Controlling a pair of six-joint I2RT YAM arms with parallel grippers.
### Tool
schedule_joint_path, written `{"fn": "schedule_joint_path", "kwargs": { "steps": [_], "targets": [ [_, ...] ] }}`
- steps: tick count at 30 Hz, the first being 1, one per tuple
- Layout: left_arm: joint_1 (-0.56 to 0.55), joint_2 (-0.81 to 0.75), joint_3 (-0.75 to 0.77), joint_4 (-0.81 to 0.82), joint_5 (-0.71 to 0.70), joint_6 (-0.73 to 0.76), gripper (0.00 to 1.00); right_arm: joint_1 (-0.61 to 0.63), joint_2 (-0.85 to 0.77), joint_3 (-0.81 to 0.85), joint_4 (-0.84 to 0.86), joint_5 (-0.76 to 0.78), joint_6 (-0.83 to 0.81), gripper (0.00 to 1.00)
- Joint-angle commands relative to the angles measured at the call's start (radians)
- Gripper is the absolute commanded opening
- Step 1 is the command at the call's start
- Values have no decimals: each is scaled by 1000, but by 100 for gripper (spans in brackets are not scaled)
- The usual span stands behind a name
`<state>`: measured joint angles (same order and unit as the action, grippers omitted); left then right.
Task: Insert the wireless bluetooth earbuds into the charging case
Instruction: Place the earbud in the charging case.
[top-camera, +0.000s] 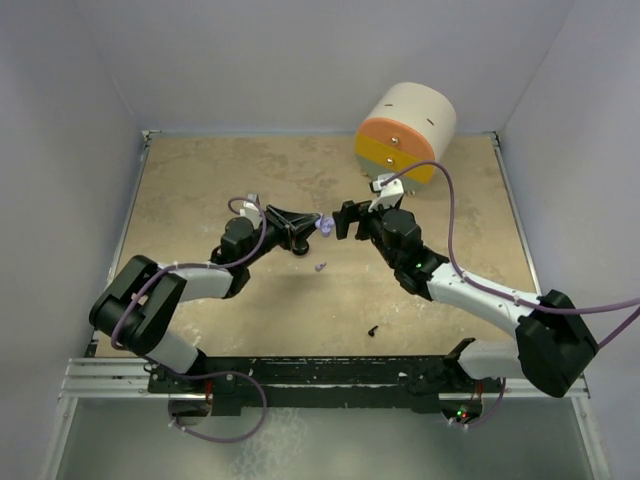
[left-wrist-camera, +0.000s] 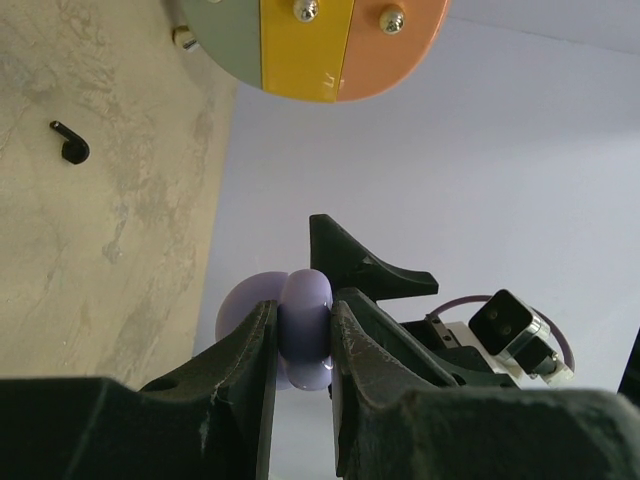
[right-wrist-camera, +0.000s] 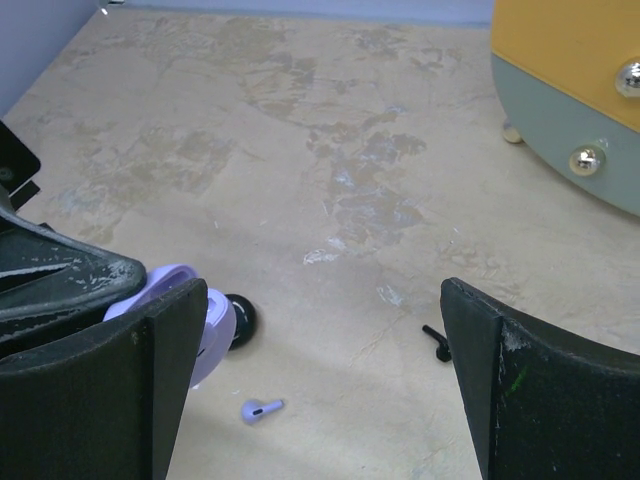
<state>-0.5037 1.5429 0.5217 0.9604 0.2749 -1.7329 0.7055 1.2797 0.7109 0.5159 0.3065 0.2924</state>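
Lilac plastic fills the left gripper (top-camera: 310, 222): we hold the charging case (left-wrist-camera: 305, 330) clamped between both fingers, up above the table (top-camera: 200, 180). Our right gripper (top-camera: 343, 220) stands wide apart and holds nothing, just beside the case. The lilac earbud (top-camera: 321, 267) lies on the table below the case. The black earbud (top-camera: 372, 329) lies closer to the table's near edge, well apart from it. Neither sits in the case.

Lilac charging case (left-wrist-camera: 305, 330) is held off the bench (top-camera: 200, 190); lilac earbud (right-wrist-camera: 260, 409) and black earbud (right-wrist-camera: 437, 344) are seen lying loose, apart.
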Motion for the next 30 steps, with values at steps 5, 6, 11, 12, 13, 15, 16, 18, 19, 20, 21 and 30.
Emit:
{"fn": "schedule_joint_path", "kwargs": {
  "steps": [5,6,11,12,13,15,16,18,19,20,21,30],
  "targets": [
    [10,-72,36,-20,9,47,0,-4,14,3,-1,72,30,100],
    [10,-76,37,-26,9,48,0,-4,16,3,-2,72,30,100],
    [11,-81,46,-37,9,49,0,-4,23,4,-3,53,24,100],
    [11,-79,49,-39,9,49,0,-4,21,1,0,45,21,100],
    [11,-77,52,-42,9,49,0,-4,16,-3,5,36,19,100],
    [11,-73,58,-44,10,49,0,-4,4,-12,10,21,14,100],
    [11,-72,61,-44,9,49,0,-4,-1,-14,10,11,12,100],
    [11,-67,66,-45,10,49,0,-4,-6,-17,10,4,10,100],
    [11,-64,69,-46,9,49,0,-4,-8,-21,10,3,8,100],
    [11,-62,71,-46,10,49,0,-4,-11,-22,11,-1,6,100],
    [11,-60,75,-46,10,49,0,-4,-13,-23,10,-3,4,100],
    [11,-52,77,-58,14,81,0,-4,-32,-23,21,20,1,100]
  ]
}}
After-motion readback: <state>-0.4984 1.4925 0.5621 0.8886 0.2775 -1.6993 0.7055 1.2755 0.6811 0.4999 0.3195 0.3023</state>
